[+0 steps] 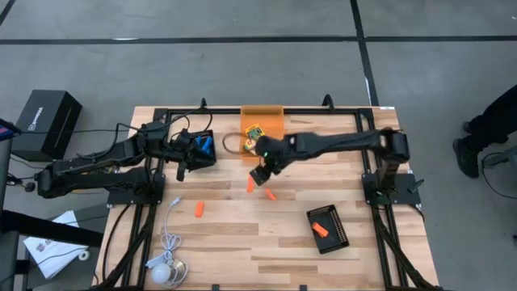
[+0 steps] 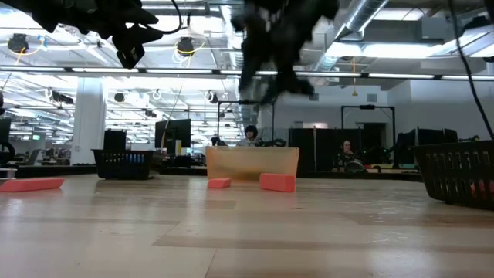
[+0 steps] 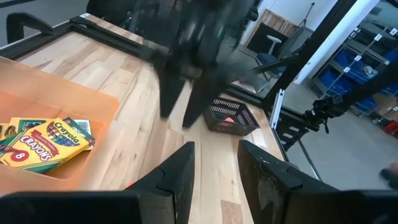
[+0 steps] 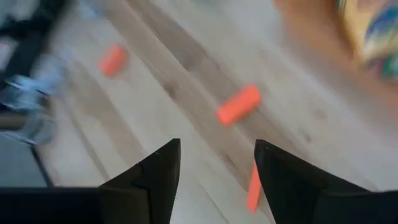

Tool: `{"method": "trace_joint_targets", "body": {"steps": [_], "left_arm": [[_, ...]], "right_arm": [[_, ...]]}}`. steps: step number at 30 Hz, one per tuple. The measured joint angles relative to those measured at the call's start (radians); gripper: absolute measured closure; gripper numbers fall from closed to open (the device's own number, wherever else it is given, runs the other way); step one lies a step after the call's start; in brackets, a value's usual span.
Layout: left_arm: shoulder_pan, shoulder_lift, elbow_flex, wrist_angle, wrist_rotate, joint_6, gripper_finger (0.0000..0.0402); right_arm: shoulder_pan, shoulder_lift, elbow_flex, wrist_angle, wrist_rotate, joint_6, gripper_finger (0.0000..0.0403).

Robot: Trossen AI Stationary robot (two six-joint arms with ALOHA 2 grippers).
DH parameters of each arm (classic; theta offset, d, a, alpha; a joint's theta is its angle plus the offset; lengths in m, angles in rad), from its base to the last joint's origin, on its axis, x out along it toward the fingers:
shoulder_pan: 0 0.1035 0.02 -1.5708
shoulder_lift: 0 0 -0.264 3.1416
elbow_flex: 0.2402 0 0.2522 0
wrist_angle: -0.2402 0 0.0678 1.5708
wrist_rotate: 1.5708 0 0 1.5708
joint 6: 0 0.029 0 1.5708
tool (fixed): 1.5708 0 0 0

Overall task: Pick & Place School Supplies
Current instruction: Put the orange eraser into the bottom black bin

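**Right tool above loose orange pieces**

My right tool (image 1: 260, 175) hangs open and empty over the tabletop (image 1: 242, 242). Below it two orange pieces (image 1: 250, 186) lie at differing angles; a third (image 1: 198, 210) lies lengthwise farther left. The orange bin (image 1: 271, 117) holds a crayon box (image 1: 254, 132). The black tray (image 1: 339, 234) holds another piece (image 1: 320, 230). My left tool (image 1: 182, 170) waits, parted, holding nothing.
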Motion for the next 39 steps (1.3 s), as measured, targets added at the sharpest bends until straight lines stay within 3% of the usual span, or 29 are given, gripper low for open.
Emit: {"method": "trace_joint_targets", "body": {"steps": [7,11,15,24,39], "left_arm": [[0.000,0.000,0.000,0.005,-0.001,0.000,0.0284],[0.000,0.000,0.000,0.005,0.000,0.000,0.0284],[0.000,0.000,0.000,0.005,0.000,-0.003,0.0284],[0.000,0.000,0.000,0.004,0.000,-0.007,0.0284],[0.000,0.000,0.000,-0.004,0.018,-0.003,0.0284]], "right_arm": [[-0.015,-0.075,0.283,-0.272,0.178,-0.118,0.0209],[-0.020,-0.030,0.280,-0.364,0.222,-0.144,0.0208],[-0.028,0.060,0.216,-0.352,0.161,-0.146,0.0206],[0.005,0.241,0.207,-0.311,0.017,-0.154,0.0193],[0.046,0.270,0.168,-0.247,-0.002,-0.099,0.0192]]}}
